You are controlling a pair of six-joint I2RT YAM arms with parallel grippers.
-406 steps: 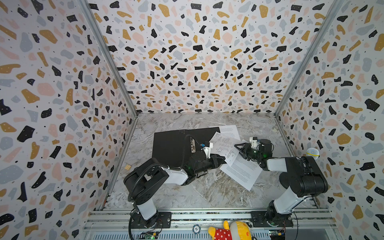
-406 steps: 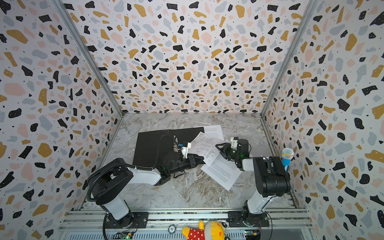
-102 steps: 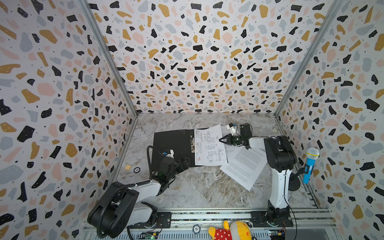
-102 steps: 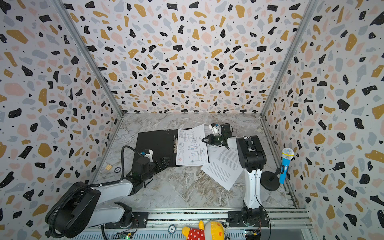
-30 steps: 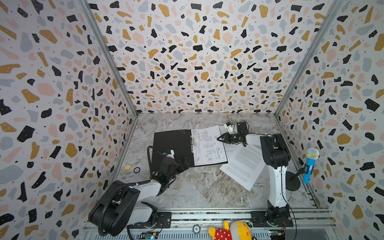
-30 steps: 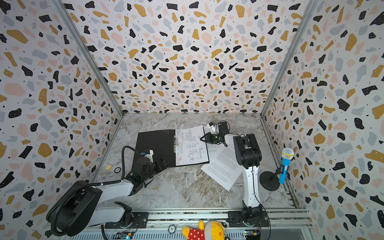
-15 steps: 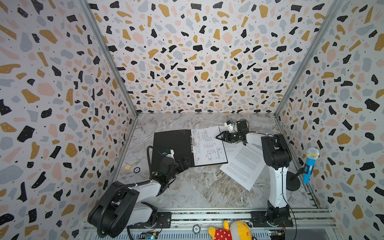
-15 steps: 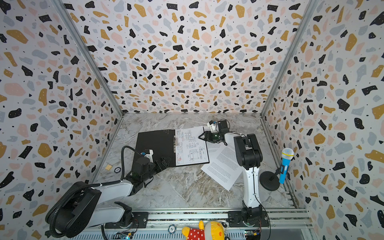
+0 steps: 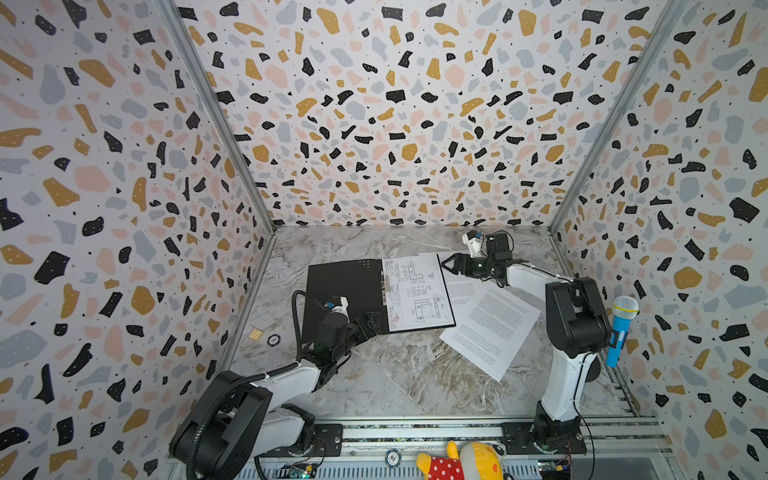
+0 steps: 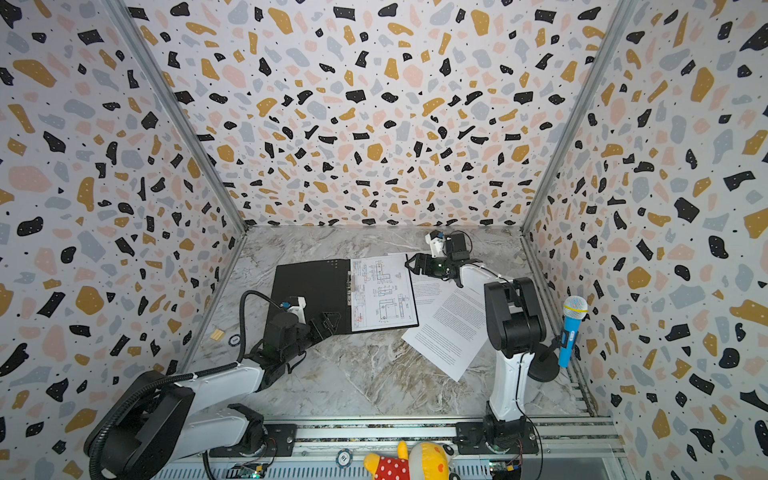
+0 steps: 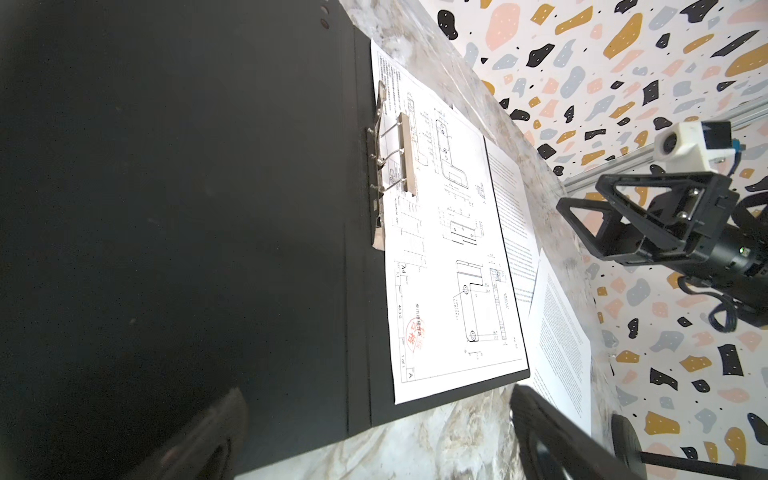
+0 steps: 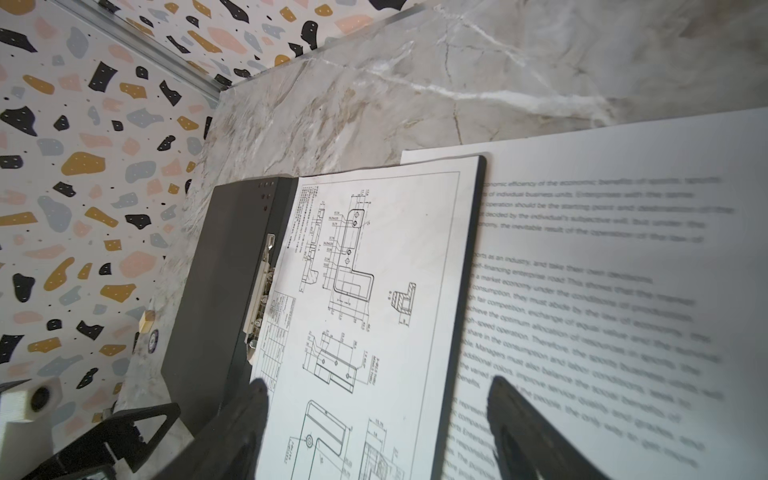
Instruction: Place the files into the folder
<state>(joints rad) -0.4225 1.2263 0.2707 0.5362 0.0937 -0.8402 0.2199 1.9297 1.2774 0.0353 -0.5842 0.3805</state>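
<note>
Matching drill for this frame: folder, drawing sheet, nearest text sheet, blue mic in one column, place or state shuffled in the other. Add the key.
Things
1. drawing sheet
2. nearest text sheet
3. folder
4. toy microphone

Places or states
a. lying open, black inside up
b. upright on a stand by the right wall
c. on the folder's right half
d. on the table, outside the folder, to its right

Pairs: 1-c, 2-d, 3-a, 4-b

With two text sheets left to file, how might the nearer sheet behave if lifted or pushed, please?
The nearer text sheet looks thin and flat, so it would probably droop. Lying flush on the smooth marble table, it would likely slide when pushed.
</note>
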